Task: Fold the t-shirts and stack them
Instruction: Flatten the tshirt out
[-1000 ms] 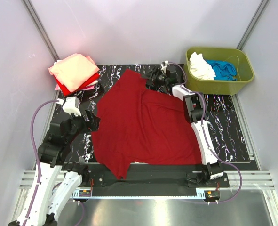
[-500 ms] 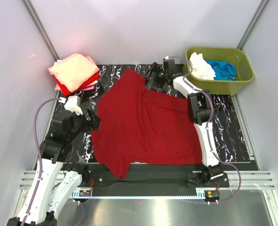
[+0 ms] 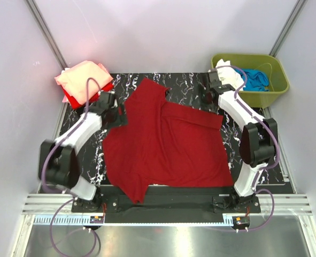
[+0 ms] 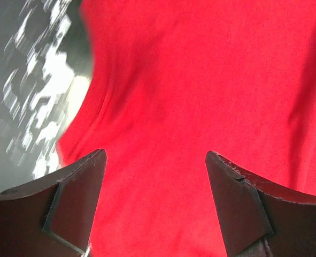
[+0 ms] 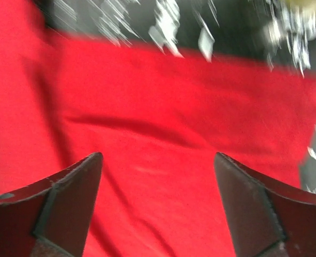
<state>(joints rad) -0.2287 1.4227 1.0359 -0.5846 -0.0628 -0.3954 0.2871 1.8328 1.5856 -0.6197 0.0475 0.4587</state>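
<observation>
I am looking at the shirt (image 3: pixel 163 144), dark red, lying opened out across the middle of the mat (image 3: pixel 256 144). One sleeve is pointing to the far side, and the near left corner is hanging over the mat's near edge.

My left claw (image 3: pixel 114 111) is hovering at the shirt's left edge, just beside the far sleeve. In the left wrist view its fingers (image 4: pixel 75 198) are standing wide apart with nothing between them. Red cloth is filling the gap below, and the marbled mat is showing at the left.

My right claw (image 3: pixel 210 95) is hanging over bare mat near the shirt's far right corner, close to the tub (image 3: pixel 246 55). The right wrist view is blurring, but its fingers (image 5: pixel 67 206) are plainly spread wide and holding nothing, and red cloth is lying under them.

At the far left a folded stack (image 3: pixel 83 79) is sitting, salmon-pink on top with a bright red tee showing beneath. In the tub a white tee (image 3: pixel 228 74) and a blue tee (image 3: pixel 255 79) are lying side by side.
</observation>
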